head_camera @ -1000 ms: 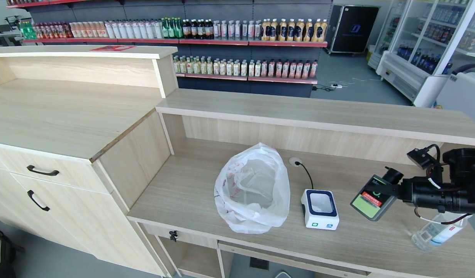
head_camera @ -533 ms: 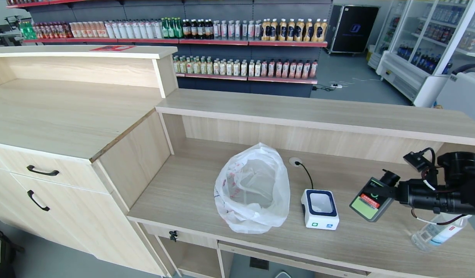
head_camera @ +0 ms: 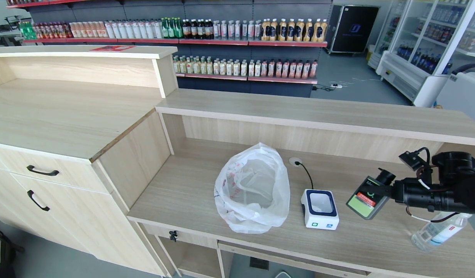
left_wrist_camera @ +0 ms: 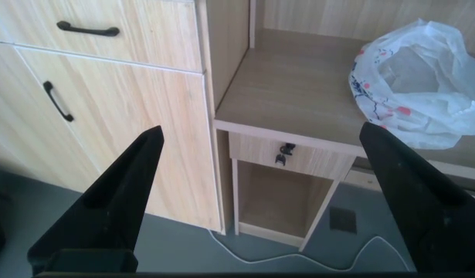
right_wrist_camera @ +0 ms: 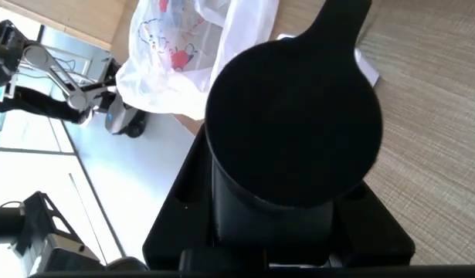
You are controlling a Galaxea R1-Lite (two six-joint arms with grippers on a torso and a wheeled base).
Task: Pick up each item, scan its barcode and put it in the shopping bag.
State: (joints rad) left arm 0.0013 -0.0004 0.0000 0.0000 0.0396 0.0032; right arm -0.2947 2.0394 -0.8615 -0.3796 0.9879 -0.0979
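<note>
Over woodgrain counter point(head_camera: 183, 193), right claw point(head_camera: 376, 189) grips flat pump bottle.

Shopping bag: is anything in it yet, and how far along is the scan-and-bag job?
Done: nothing visibly; the shopping bag looks empty. In hand: the right gripper holds a green-labelled pump bottle in the air to the right of the scanner, not over its window. Left: scanning and bagging that pump bottle, then the clear bottle standing at the right end of the counter.
</note>
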